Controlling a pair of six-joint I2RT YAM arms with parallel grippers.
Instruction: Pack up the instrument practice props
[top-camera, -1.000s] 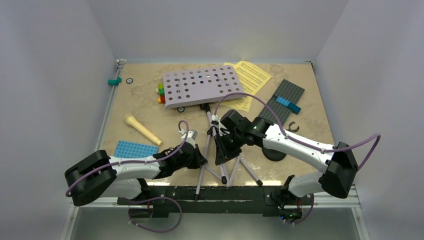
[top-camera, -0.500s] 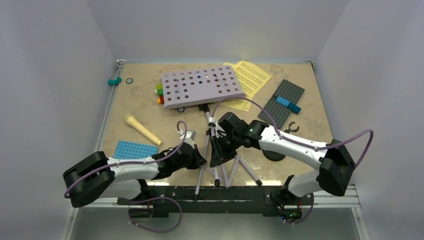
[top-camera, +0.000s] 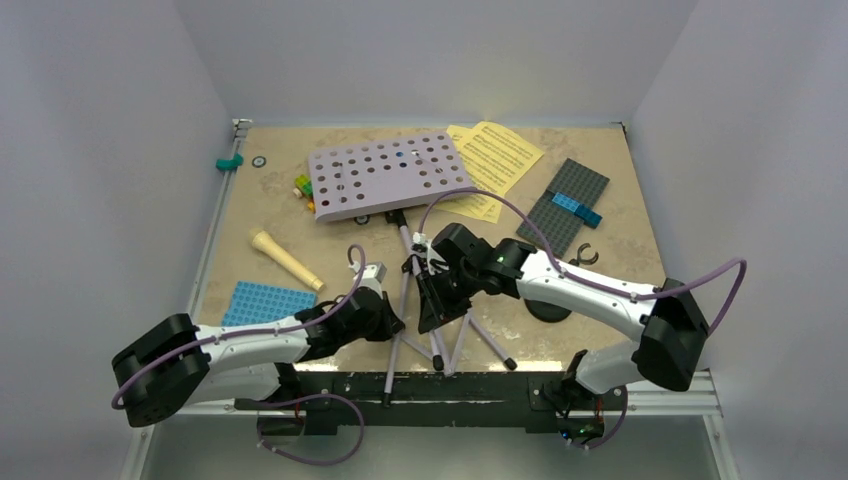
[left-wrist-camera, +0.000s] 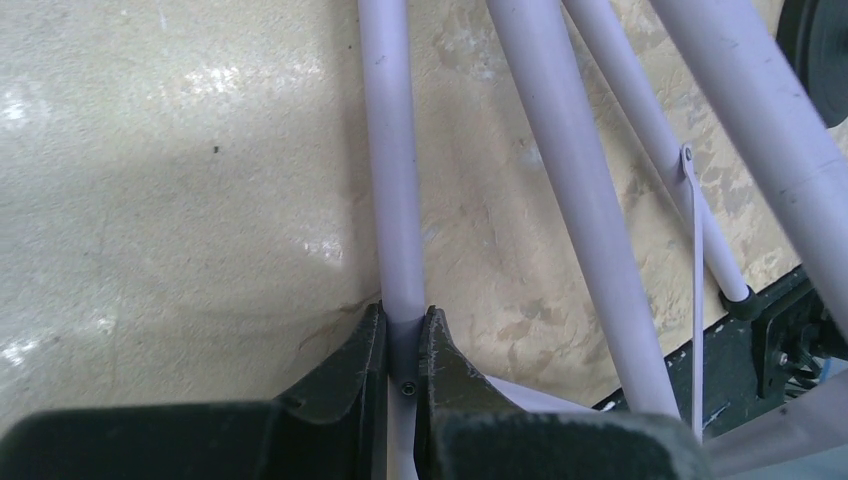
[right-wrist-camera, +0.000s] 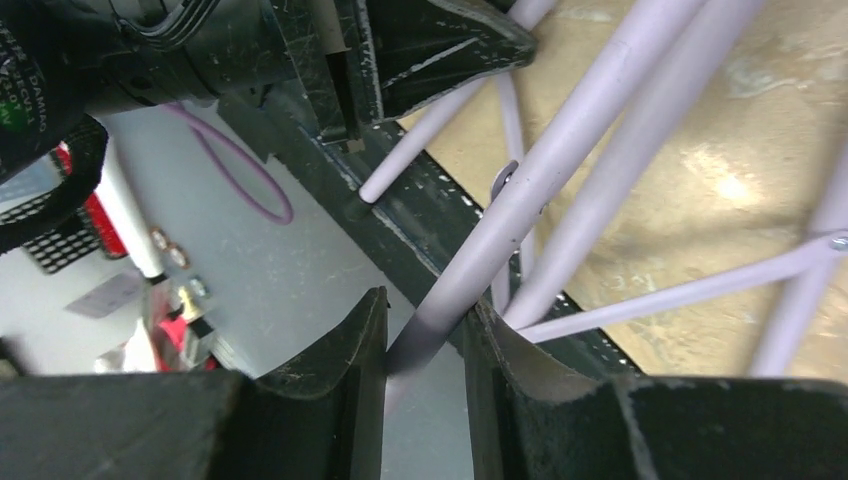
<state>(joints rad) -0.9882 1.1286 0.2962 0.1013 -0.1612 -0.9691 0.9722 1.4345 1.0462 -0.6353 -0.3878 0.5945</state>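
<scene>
Checked tabletop (top-camera: 255, 200) first: found tripod music stand (top-camera: 385, 175) lying flat across the middle, lilac desk at the far side, legs splayed toward the near edge. Judged current step as folding those legs in ahead of packing (no box or bag seen in any view). Noted left hand (left-wrist-camera: 405, 322) pinched tight on one leg tube near the near edge. Noted right hand (right-wrist-camera: 425, 330) straddling another tube of the stand, jaws closed on it. Next, probably: hold left firm, swing legs together without dragging the desk. Spotted yellow sheet-music pages (top-camera: 505, 155) just right of the desk, cream toy microphone (top-camera: 285, 260) at left, black mic stand (top-camera: 548, 308) partly hidden. None in a hand.
</scene>
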